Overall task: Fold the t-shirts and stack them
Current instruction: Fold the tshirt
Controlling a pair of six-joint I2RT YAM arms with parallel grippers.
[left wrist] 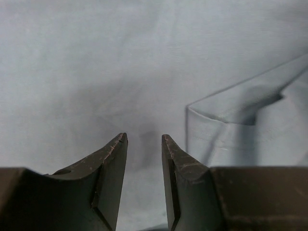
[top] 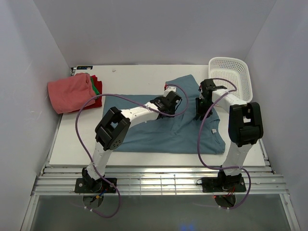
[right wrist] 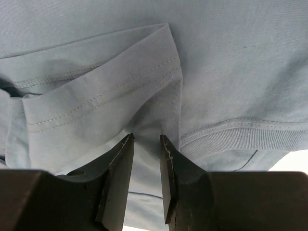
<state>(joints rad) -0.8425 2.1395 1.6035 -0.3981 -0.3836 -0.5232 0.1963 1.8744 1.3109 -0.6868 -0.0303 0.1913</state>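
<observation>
Left claw (left wrist: 143,137) open, empty, just above teal-blue t-shirt (top: 163,137) mid-frame. Right claw (right wrist: 147,137) narrowly parted at sleeve hem (right wrist: 96,101); grip unclear.

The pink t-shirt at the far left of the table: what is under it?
A green t-shirt and a red t-shirt peek out along its right edge. The pink t-shirt covers the rest of them, so their folds cannot be seen.

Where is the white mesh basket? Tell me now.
In the top view, the white mesh basket sits at the far right corner of the table, just right of the spread teal-blue t-shirt.
</observation>
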